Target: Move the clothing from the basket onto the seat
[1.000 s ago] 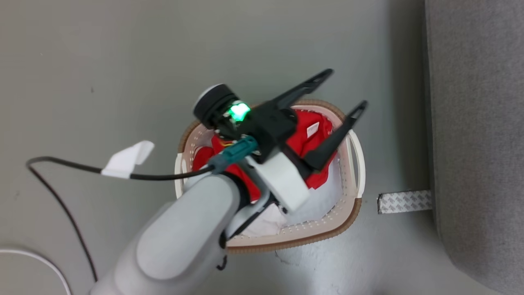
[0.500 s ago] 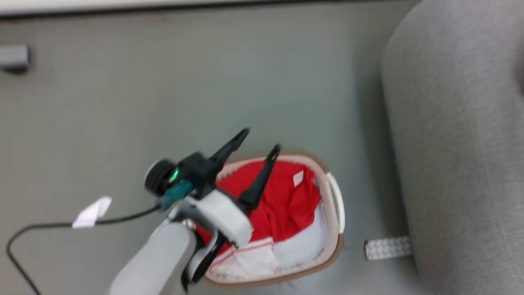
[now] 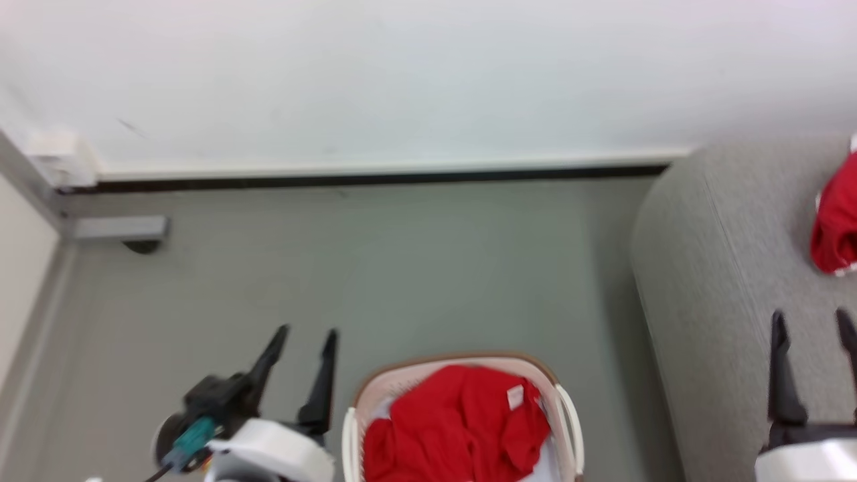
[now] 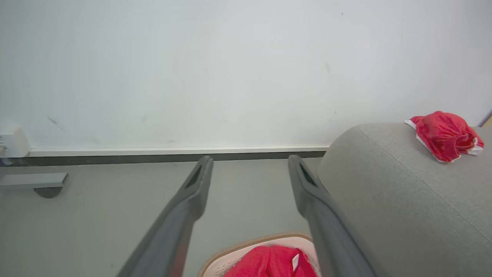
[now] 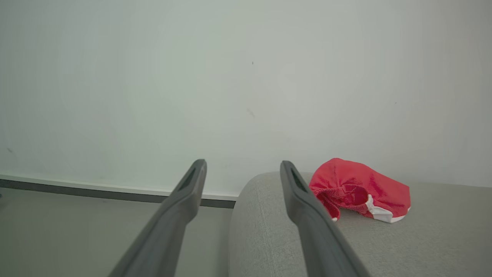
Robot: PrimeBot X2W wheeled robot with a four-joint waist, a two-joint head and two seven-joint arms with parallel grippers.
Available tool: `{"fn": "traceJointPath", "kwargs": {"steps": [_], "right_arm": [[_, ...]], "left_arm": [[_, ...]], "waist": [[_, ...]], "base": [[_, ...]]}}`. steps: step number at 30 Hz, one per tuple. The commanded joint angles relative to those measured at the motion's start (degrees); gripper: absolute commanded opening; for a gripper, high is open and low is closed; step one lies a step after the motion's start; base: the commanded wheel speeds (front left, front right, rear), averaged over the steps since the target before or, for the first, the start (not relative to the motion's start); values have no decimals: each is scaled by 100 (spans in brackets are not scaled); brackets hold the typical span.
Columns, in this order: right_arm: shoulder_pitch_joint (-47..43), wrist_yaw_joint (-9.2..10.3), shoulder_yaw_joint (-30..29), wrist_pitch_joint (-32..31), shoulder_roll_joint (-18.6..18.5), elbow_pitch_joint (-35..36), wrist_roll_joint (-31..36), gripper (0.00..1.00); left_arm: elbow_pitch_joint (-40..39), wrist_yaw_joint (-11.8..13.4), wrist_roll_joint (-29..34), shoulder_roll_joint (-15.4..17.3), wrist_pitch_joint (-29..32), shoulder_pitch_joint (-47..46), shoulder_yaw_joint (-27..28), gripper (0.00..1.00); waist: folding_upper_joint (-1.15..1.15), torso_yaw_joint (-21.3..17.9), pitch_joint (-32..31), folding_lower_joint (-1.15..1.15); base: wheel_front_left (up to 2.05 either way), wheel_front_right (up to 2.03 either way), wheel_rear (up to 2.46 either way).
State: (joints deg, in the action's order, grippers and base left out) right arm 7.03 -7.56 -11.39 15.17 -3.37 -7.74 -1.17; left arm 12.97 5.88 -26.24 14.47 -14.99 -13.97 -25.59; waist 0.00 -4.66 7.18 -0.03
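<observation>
At the bottom centre of the head view stands the laundry basket on the grey floor; its lower part is cut by the frame edge. Inside it lies a heap of red clothing, and a small white label shows on the top of the heap. The grey sofa takes the right side of this view, just beside the basket. One red garment with white trim lies already on the sofa, at the right edge of the frame, well apart from the basket.

The left gripper is at the lower left, above the floor and just left of the basket. Its two dark fingers stand apart and we see nothing between them. In the left wrist view the same fingers frame the floor and the basket rim at the bottom centre.

The right gripper is at the lower right, over the sofa. Its fingers are also spread and they hold nothing. In the right wrist view the red garment lies on the sofa just right of the right finger, not touching it.

A white wall with a dark baseboard fills the upper part. The head view is slightly blurred.
</observation>
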Motion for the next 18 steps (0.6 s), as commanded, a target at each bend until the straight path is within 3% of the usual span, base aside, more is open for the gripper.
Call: {"fn": "traceJointPath", "kwargs": {"steps": [1,7,18], "right_arm": [[-295,14,89,-5,20,88,49,100],[-771,14,303,-5,43,39,-236,100],[-969,14,331,-4,41,-128,-544,100]], "left_arm": [[-105,37,92,-25,-15,301,280,100],[-206,-75,360,-171,-15,989,934,100],[-86,-701,910,-623,-17,1301,1666,100]], "waist": [[0,362,-428,3],[0,534,-719,3],[0,676,-852,3]], "base": [[0,0,0],[0,0,0],[0,0,0]]}}
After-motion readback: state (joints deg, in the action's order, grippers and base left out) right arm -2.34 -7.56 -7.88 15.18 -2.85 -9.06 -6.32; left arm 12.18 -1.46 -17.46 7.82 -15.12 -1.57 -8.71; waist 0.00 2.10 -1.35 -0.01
